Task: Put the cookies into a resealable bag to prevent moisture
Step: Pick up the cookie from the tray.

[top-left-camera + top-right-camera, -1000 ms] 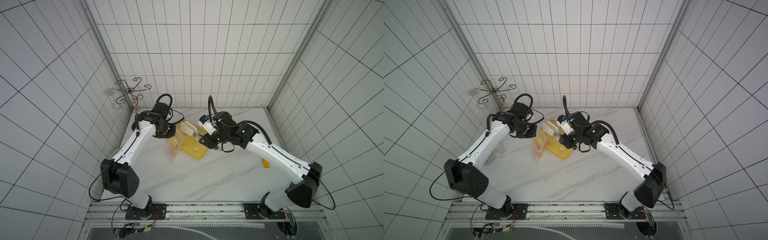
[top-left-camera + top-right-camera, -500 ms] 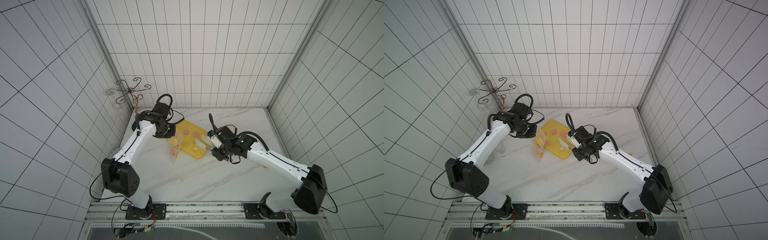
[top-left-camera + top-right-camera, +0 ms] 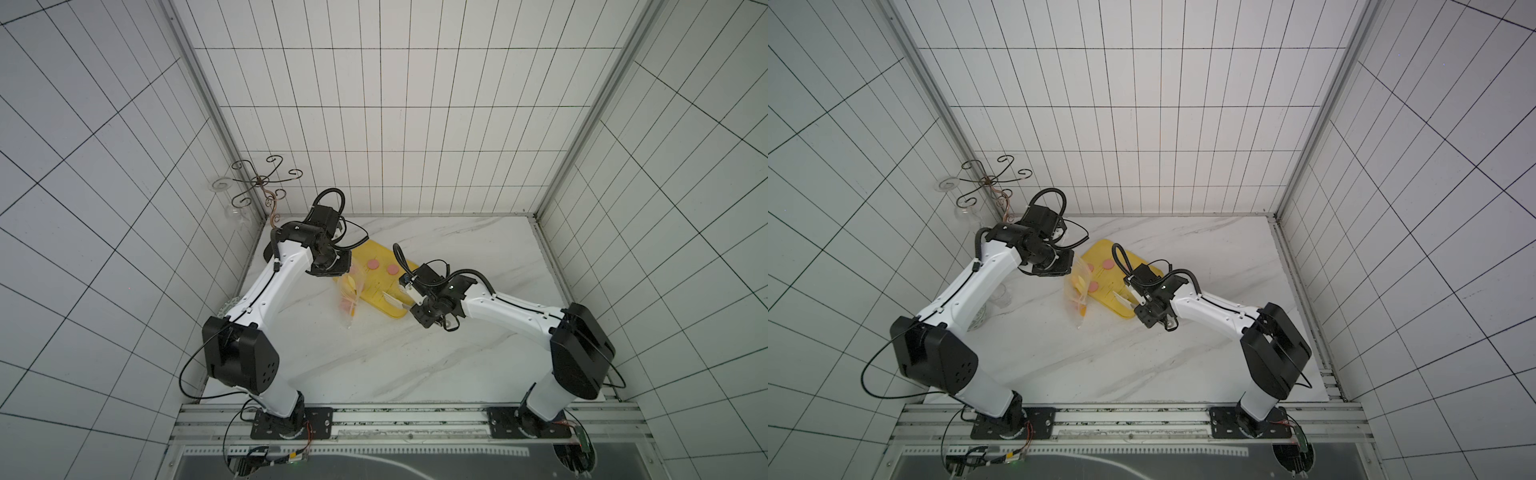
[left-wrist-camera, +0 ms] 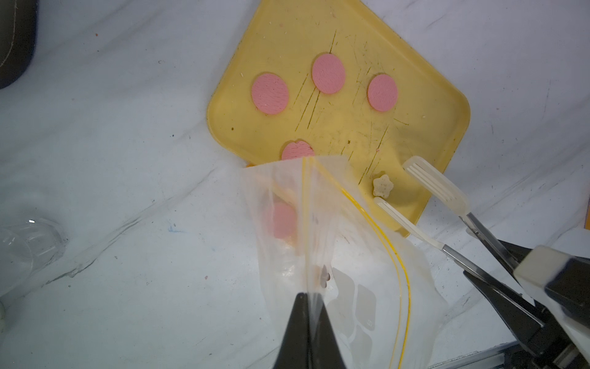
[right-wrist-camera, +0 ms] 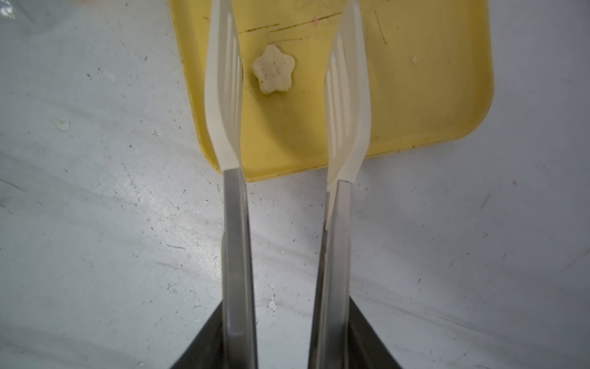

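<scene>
Three pink cookies (image 4: pixel 328 77) lie on the yellow tray (image 4: pixel 415 121); another (image 4: pixel 297 150) is half hidden behind the mouth of the resealable bag (image 4: pixel 319 223). One pink cookie (image 4: pixel 284 220) shows inside the bag. My left gripper (image 4: pixel 311 297) is shut on the bag's rim and holds it hanging beside the tray in both top views (image 3: pixel 351 291) (image 3: pixel 1077 291). My right gripper (image 5: pixel 287 306) grips a pair of tongs. Their white tips (image 5: pixel 223 80) stand apart, low over the tray's near corner. A pale flower-shaped cookie (image 5: pixel 273 69) lies between them, close to one tip.
A curly wire stand (image 3: pixel 262 187) with a hanging glass fills the back left corner. A clear glass (image 4: pixel 28 242) stands on the marble by the left wall. Tiled walls close in three sides, and a rail runs along the front edge.
My right arm has drawn back from over the bag to the tray's near right corner, and the tongs' tips have spread apart. The left arm and the bag have stayed put.
</scene>
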You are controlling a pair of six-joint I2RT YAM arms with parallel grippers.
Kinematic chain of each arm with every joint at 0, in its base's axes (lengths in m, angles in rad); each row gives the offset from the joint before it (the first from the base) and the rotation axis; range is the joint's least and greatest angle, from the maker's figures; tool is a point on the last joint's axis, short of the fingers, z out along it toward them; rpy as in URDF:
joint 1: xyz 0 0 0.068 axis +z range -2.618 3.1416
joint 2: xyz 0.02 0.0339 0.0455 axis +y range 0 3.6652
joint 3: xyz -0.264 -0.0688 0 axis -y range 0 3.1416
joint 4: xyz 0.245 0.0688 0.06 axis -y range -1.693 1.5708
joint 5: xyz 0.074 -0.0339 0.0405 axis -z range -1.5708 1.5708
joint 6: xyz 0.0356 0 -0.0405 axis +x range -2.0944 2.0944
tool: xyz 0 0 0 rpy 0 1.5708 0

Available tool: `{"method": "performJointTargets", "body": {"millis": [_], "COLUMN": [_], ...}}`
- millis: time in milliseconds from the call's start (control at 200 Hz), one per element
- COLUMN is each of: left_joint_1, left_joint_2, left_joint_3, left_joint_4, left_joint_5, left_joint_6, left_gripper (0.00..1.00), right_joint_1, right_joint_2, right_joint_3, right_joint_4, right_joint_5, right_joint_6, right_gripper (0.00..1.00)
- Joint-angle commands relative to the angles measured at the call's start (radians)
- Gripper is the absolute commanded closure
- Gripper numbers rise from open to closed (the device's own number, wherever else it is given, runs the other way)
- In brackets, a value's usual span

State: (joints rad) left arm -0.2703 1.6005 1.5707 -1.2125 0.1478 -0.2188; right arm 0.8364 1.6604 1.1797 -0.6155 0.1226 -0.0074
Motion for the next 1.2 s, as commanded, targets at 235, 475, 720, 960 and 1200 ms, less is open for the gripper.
{"method": "performJointTargets", "body": {"millis": [235,475,720,960,1200], "left_joint_1": [0.005,0.005,0.004,0.003,-0.002], "left_joint_2": [-0.003,-0.004,-0.006,0.001,0.016], "left_joint_3": [0.0,-0.003,-0.01,-0.004,0.009], "left_joint_4": [0.007,0.008,0.011,0.014,0.016], "left_joint_5": [0.001,0.003,0.004,0.006,0.01], "left_joint_6": [0.019,0.022,0.019,0.019,0.019], "left_gripper": [1.0,1.0,1.0,1.0,1.0], "right_joint_1": [-0.006,-0.01,-0.011,-0.026,-0.023], "right_joint_2": [0.046,0.065,0.047,-0.045,-0.162], "right_joint_3": [0.034,0.052,0.076,0.102,0.196], "right_joint_4": [0.012,-0.023,-0.036,-0.04,-0.04], "right_joint_5": [-0.007,-0.011,0.01,0.033,-0.035], "right_joint_6": [-0.015,-0.023,-0.02,0.0,0.016], "right_gripper": [0.56,0.67,0.7,0.7,0.7]}}
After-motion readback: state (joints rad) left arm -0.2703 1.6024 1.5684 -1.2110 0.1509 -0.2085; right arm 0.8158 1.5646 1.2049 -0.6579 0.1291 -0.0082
